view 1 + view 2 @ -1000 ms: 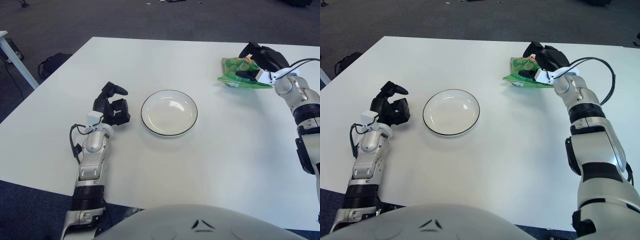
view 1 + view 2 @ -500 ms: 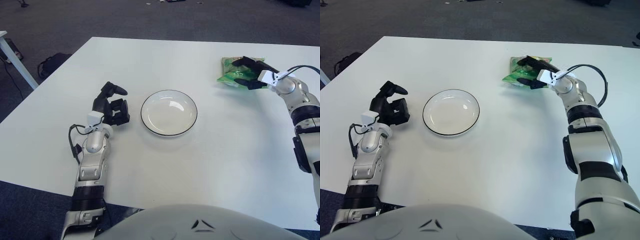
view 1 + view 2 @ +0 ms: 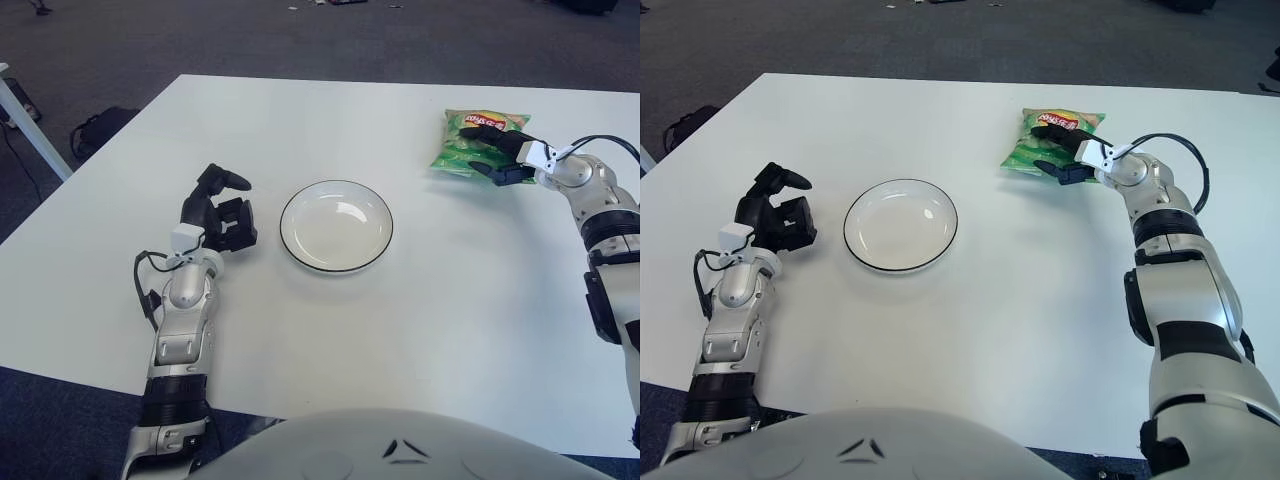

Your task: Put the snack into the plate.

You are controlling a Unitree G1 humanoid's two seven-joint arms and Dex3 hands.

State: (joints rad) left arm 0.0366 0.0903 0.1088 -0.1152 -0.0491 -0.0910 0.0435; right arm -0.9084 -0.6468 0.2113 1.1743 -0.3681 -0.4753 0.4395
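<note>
Lower now than a second ago, right hand [image 3: 1065, 150] is open over green chip bag [image 3: 1040, 145] with extended fingers; left hand [image 3: 220, 212] curled beside plate [image 3: 336, 226], empty.

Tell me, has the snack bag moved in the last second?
Yes. The snack bag has settled flatter on the table under the right hand.

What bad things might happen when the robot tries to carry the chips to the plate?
The right hand may grip only the near edge of the snack bag, so the bag might slip or droop when lifted. The plate is shallow and the bag looks almost as wide, so it may hang over or slide off the rim. The left hand shows left of the plate.
</note>
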